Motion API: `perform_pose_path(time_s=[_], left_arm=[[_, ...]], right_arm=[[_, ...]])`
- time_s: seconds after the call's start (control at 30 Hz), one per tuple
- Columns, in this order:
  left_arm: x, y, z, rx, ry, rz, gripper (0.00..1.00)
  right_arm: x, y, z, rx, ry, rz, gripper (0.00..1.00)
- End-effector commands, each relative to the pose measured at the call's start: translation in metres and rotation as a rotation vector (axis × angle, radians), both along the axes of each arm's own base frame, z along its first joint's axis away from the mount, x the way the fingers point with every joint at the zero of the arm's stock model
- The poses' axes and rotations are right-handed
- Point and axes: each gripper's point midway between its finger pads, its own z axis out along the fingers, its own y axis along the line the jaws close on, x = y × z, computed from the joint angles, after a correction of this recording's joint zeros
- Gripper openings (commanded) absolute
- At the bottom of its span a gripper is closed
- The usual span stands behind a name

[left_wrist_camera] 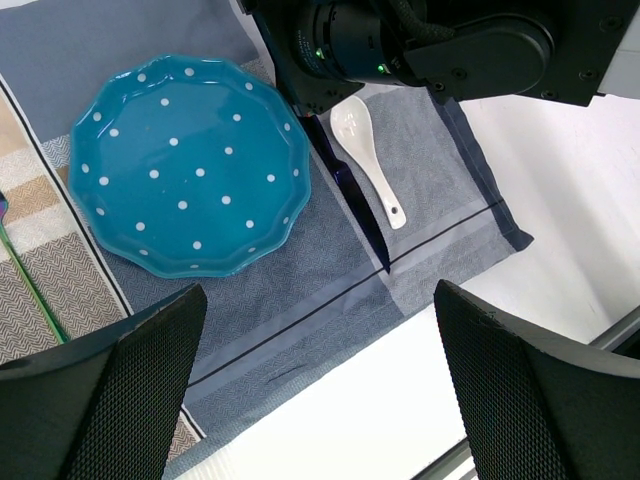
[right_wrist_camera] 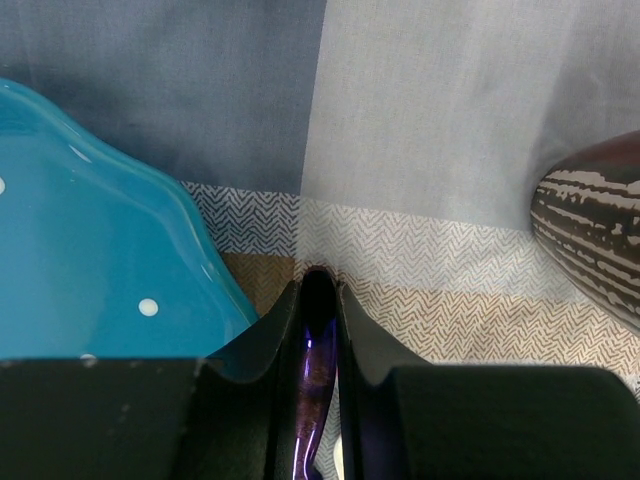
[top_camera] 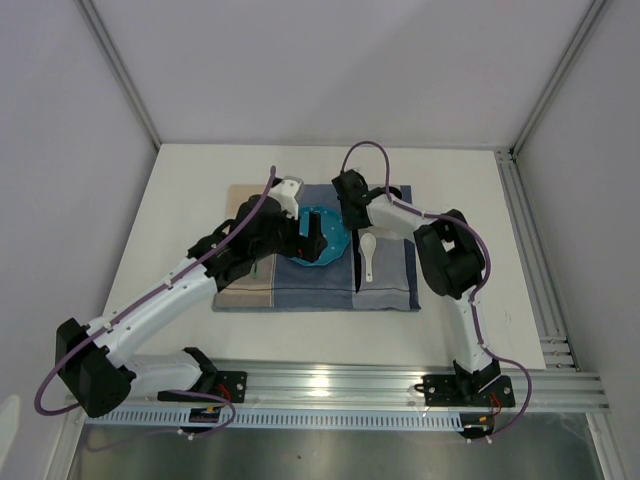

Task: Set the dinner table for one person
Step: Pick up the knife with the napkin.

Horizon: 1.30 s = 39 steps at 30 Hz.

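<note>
White matte panels (top_camera: 330, 60) box the cell in on three sides, with grey posts in the upper corners of the top view.

The dinner table (top_camera: 450, 190) fills the middle of that view. It's plain white, with silver aluminium rails (top_camera: 400, 385) along its bottom and right edges.

We see a blue-and-beige checked placemat (top_camera: 300, 290) lying flat at frame centre.

The left gripper (left_wrist_camera: 318, 300) hangs over the mat by the plate, fingers spread wide.

The right gripper (right_wrist_camera: 317, 285) sits just upper right of the plate, fingers pressed in on a thin, shiny dark purple utensil (right_wrist_camera: 312, 390).

- **Plate:** the teal dotted plate (left_wrist_camera: 190, 165) sits on the mat.
- **Striped object:** a dark striped object (right_wrist_camera: 590, 230) shows at the right edge of the right wrist view. We can't identify it.
- **Spoon:** the white spoon (left_wrist_camera: 365, 150) lies on the mat right of the plate.
- **Utensil:** it runs between plate and spoon. We can't tell whether its tip touches the cloth.
</note>
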Motion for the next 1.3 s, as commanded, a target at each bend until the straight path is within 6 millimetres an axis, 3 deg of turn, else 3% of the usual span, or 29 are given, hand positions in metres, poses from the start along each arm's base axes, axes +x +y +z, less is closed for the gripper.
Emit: perform_pose_path(time_s=[0.0,0.33,0.6,0.83,0.9,1.27], left_arm=[[0.000,-0.006,0.011,-0.024,-0.037,-0.033,0.99],[0.002,-0.016,0.011,-0.039,-0.029,-0.055,0.99],[0.001,-0.043,0.003,-0.066,0.016,-0.166,0.98],[0.012,-0.068,-0.036,-0.032,0.105,-0.230,0.94],[0.017,-0.073,-0.062,0.006,0.161,-0.228,0.93],[0.030,-0.106,-0.096,0.015,0.214,-0.287,0.84]], right_arm=[[0.007,0.000,0.038,-0.003,-0.065,-0.002,0.00],[0.004,0.000,0.084,0.036,-0.134,0.001,0.00],[0.001,0.003,0.108,0.077,-0.165,0.010,0.00],[0.000,0.005,0.119,0.097,-0.184,0.014,0.00],[0.000,0.005,0.123,0.103,-0.189,0.016,0.00],[-0.004,0.009,0.131,0.129,-0.194,0.028,0.00]])
